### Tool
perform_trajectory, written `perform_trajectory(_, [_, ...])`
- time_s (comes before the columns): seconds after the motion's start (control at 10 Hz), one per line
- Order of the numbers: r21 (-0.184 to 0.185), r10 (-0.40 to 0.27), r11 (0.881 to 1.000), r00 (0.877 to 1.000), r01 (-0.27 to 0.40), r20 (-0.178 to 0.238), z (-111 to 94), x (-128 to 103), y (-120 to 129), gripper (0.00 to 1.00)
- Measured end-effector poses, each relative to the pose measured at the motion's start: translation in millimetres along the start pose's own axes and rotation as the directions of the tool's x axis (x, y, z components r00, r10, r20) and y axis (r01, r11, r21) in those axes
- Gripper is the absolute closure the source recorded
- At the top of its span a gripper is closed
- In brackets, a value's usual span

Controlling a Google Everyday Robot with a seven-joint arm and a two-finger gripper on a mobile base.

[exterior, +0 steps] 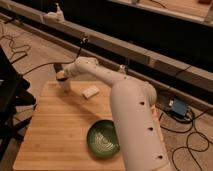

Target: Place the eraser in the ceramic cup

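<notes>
- Wooden table (60,130), my gripper (61,75) sits at 10 o'clock, right over the ceramic cup (65,86).
- My jaws are about a third open and opening; can't tell what they've got.
- Green bowl (104,139) at 5 o'clock.

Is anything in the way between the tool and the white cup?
No, nothing visible stands between them. The tool is right above the ceramic cup at the back left of the wooden table. The cream block lies off to the cup's side and the green bowl sits nearer the front. The eraser itself can't be made out.
</notes>
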Motion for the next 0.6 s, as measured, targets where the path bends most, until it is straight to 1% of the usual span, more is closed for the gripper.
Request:
perform_trajectory(0.1, [0.002,-0.002,1.0,1.0,0.002,-0.003,0.1,1.4,0.1,0.47])
perform_trajectory(0.3, [0.008,-0.006,1.0,1.0,0.006,-0.007,-0.5,3.0,-0.8,0.25])
perform_trajectory(0.4, [0.013,-0.009,1.0,1.0,0.01,-0.007,-1.3,2.3,-1.8,0.21])
perform_trajectory(0.6, [0.023,-0.02,1.0,1.0,0.02,-0.006,-2.9,-1.1,-3.8,0.2])
